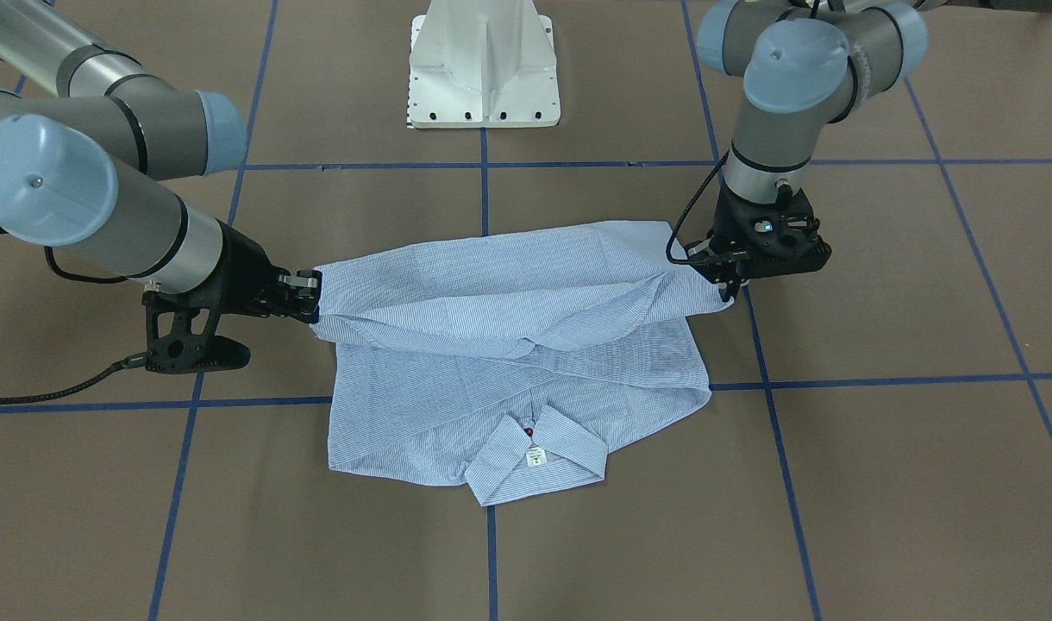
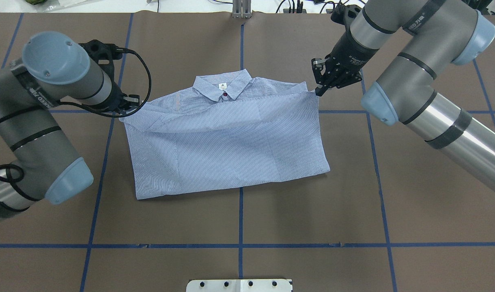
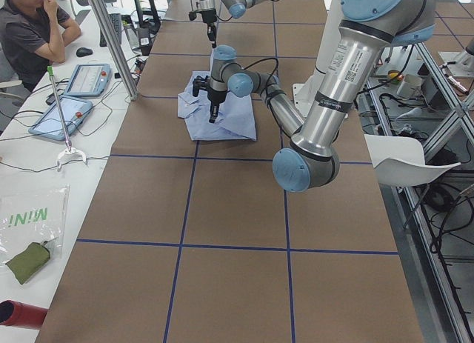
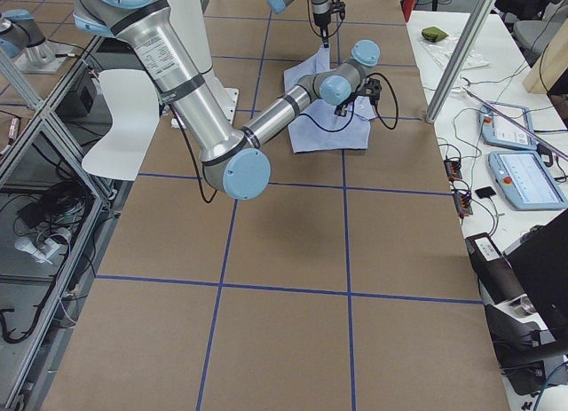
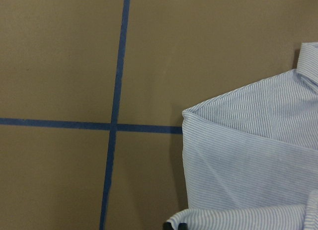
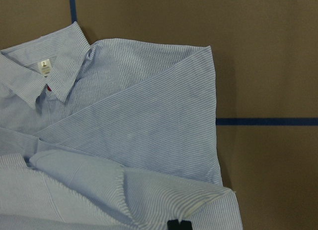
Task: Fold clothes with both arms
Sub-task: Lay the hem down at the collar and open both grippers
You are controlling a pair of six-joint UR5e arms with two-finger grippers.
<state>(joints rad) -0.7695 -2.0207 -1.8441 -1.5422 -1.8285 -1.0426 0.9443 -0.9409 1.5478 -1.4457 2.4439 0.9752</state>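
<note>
The shirt [image 2: 227, 138] lies in the middle of the table [image 2: 414, 194], collar [image 2: 240, 82] on the far side from my base. No sleeve sticks out on either side, so I judge the sleeves and sides are already turned in and the body is a rough rectangle. The step in hand looks like the long fold: the lower part is doubled up toward the shoulders, and its leading edge stops just short of the collar.

My left gripper [image 2: 128, 106] is pinched onto the left corner of that edge and my right gripper [image 2: 317, 90] onto the right corner. From the front, the cloth is held up off the table between them, so it is not yet laid flat.

What I think is left: set the edge down, let go, and perhaps one more fold for a tidy packet. The left corner sits a little nearer to me than the right, so the edge may land skewed.

The cloth is thin, light blue with fine white stripes — soft, draping in shallow creases. The collar looks stiffer, with pointed tips, a small white label [image 2: 222, 86] and a reddish button [image 2: 225, 95] below it. The table cover is matte brown, crossed by blue tape lines [image 2: 240, 215].
</note>
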